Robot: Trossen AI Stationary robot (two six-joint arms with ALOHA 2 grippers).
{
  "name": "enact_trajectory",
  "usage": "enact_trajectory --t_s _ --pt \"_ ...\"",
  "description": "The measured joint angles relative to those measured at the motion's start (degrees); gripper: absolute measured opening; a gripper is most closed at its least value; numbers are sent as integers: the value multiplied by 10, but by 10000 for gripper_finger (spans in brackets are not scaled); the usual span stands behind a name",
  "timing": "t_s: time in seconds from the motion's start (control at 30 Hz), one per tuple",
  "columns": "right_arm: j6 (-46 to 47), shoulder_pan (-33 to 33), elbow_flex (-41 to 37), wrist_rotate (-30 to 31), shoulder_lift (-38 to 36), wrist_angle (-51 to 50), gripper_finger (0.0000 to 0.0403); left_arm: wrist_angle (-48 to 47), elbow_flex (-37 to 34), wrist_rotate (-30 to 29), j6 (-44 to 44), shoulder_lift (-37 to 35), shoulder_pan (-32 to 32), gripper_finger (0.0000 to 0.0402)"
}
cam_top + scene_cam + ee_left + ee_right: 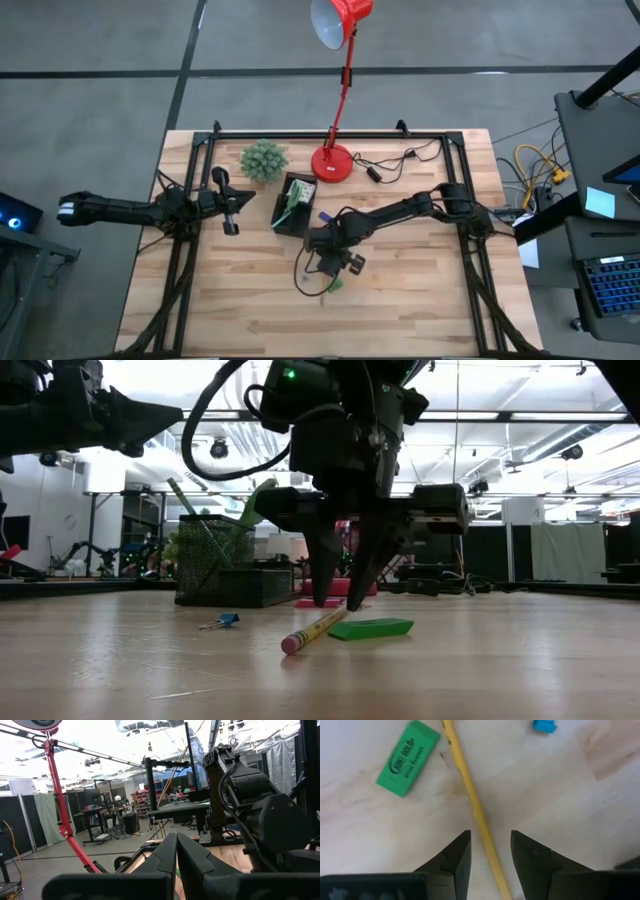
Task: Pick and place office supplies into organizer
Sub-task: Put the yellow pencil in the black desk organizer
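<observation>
Right wrist view tells the story best: the yellow pencil (475, 810) lies flat on the wooden table (560, 805) and runs straight into the gap of the right gripper (490, 852), one dark finger on each side of the shaft, neither yet touching it. The jaws stand partly open, holding nothing. The pencil's long axis crosses the line along which the fingers close, so as I judge it, closing where it stands would catch the shaft.

From table height, the fingertips reach down almost to the wood, straddling the pencil (313, 631), whose pink eraser end points toward the camera. A green eraser (370, 628) lies just beside it, a small blue binder clip (224, 621) farther off.

From above, the black mesh organizer (293, 205) sits near the right gripper (330, 268), between it and the red lamp's base (332, 163), already holding something green. The left gripper (230, 200), fingers pressed together and empty, waits beside the organizer's other side; the right arm is clearly nearer the pencil.
</observation>
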Motion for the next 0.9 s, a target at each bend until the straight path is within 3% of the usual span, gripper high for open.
enact_trajectory --t_s 0.6,0.9 --pt "2 -3 1 16 36 -2 125 0 0 0 0 0 0 0" --pt "13 -5 19 -7 37 -25 80 0 0 0 -1 2 0 0"
